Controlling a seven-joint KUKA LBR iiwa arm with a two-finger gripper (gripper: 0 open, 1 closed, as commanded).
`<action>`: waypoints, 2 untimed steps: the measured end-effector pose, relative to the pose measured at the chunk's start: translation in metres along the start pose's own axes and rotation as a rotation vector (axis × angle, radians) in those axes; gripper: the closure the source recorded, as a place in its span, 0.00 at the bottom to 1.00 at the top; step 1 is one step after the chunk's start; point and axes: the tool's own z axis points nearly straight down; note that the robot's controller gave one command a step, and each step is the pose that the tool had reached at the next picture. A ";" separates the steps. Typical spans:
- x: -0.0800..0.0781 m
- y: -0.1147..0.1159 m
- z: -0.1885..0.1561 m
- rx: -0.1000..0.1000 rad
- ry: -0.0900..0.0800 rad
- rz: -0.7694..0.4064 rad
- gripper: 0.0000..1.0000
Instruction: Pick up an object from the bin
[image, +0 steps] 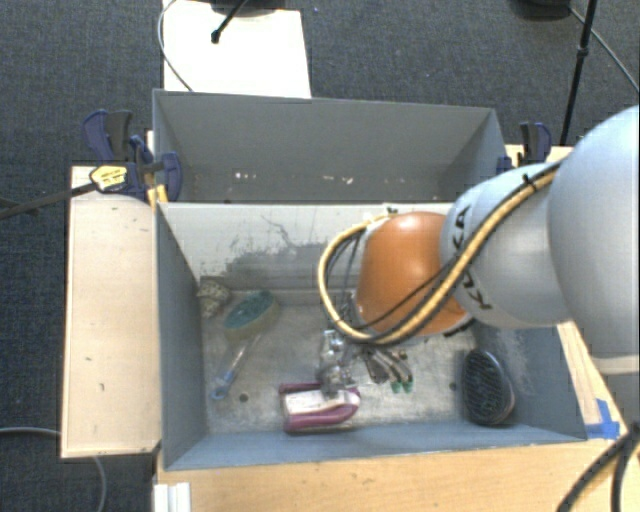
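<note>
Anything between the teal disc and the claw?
Nothing. In the camera view, only bare bin floor lies between the teal disc and the claw.

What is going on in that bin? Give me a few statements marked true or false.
1. The gripper is right over a purple and white thing by the lower wall of the bin in the view. True.
2. A black oval thing lies at the view's left end of the bin. False: it lies at the right end.
3. A teal round thing lies in the left half of the bin. True.
4. The gripper holds the teal round thing in the air. False: it lies on the bin floor, apart from the gripper.
</note>
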 end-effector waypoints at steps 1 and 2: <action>-0.047 0.001 0.003 -0.001 0.023 -0.011 1.00; -0.049 -0.004 0.003 -0.001 0.012 0.142 1.00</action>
